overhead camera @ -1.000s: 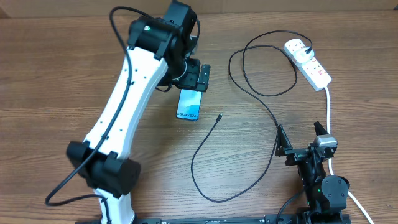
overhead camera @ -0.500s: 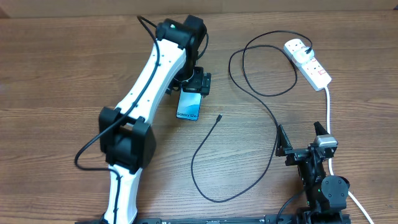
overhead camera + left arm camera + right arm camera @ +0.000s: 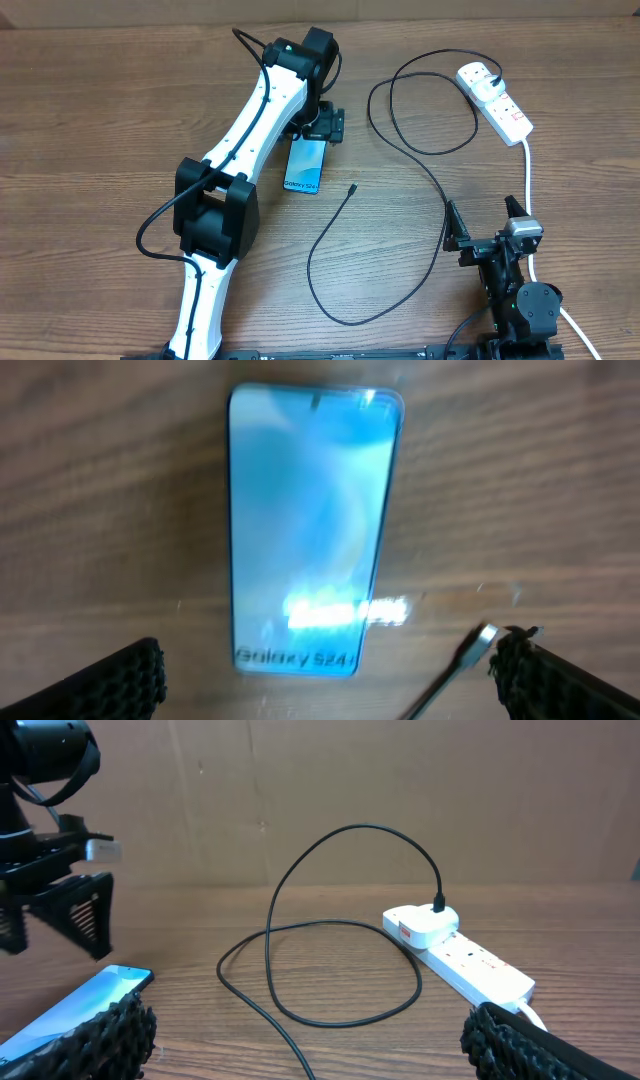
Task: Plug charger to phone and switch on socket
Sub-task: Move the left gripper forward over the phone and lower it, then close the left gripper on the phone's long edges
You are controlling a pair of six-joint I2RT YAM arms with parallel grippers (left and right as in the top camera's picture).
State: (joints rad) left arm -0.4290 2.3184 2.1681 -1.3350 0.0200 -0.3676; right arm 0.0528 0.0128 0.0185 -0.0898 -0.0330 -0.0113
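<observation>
The phone (image 3: pixel 306 166) lies flat on the table with its blue screen up. It lies in the middle of the left wrist view (image 3: pixel 310 530). My left gripper (image 3: pixel 325 127) hovers over the phone's far end, open and empty, with its jaws wide apart (image 3: pixel 330 665). The charger is a thin black cable (image 3: pixel 330 235). Its connector tip (image 3: pixel 352 188) lies on the table just right of the phone and shows by my left gripper's right finger (image 3: pixel 485 635). Its other end enters a white adapter (image 3: pixel 478 76) in the socket (image 3: pixel 503 108). My right gripper (image 3: pixel 487 225) rests open and empty near the front right.
The cable loops widely between the phone and the socket (image 3: pixel 465 960). The thick white cord (image 3: pixel 527 170) runs from the socket down past my right gripper (image 3: pixel 310 1045). A brown wall stands behind the table.
The left arm's elbow has swung right and its forearm now lies over the table's middle. The gripper has stayed above the phone's far end. The phone, cable and right arm have not moved.
</observation>
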